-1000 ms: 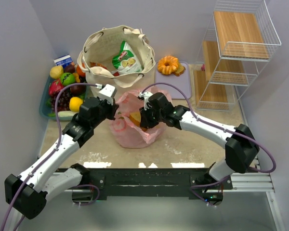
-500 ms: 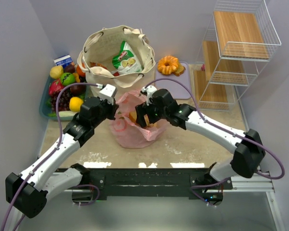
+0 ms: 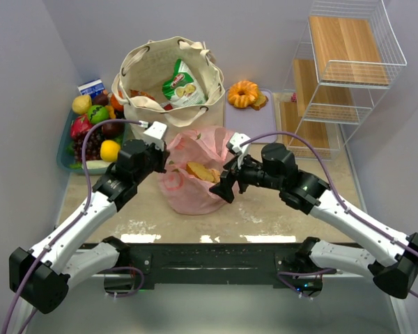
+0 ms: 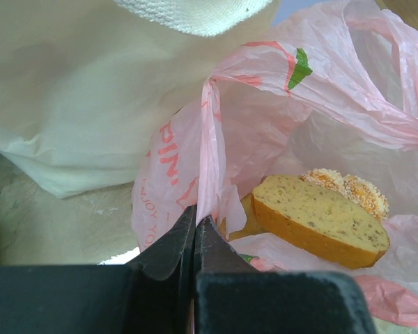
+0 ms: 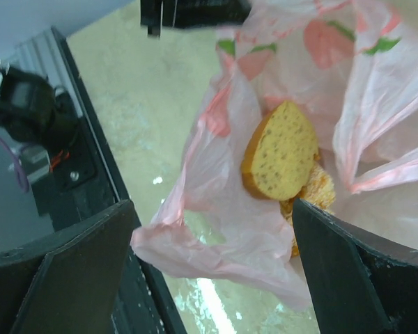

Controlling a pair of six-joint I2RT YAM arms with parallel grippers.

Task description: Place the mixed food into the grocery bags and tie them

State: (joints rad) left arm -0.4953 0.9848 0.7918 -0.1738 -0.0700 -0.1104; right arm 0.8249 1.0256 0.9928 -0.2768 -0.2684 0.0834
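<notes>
Red lettering on the pink bag (image 4: 174,181) reads "PIN" and, lower, "JOY YO" — the rest folds out of sight. My left pincer (image 4: 195,221) is clamped tight on that bag's rim. My right pincer (image 5: 212,205) stands wide, gripping nothing — near the bag's right edge, facing its open mouth, where a golden cake slice (image 5: 279,160) lies on a crumbed pastry (image 5: 313,191).

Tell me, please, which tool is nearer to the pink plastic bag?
Left. The left tool is shut on the rim of the pink plastic bag, on its left side. The right tool stands open at the bag's right edge, gripping nothing.
</notes>
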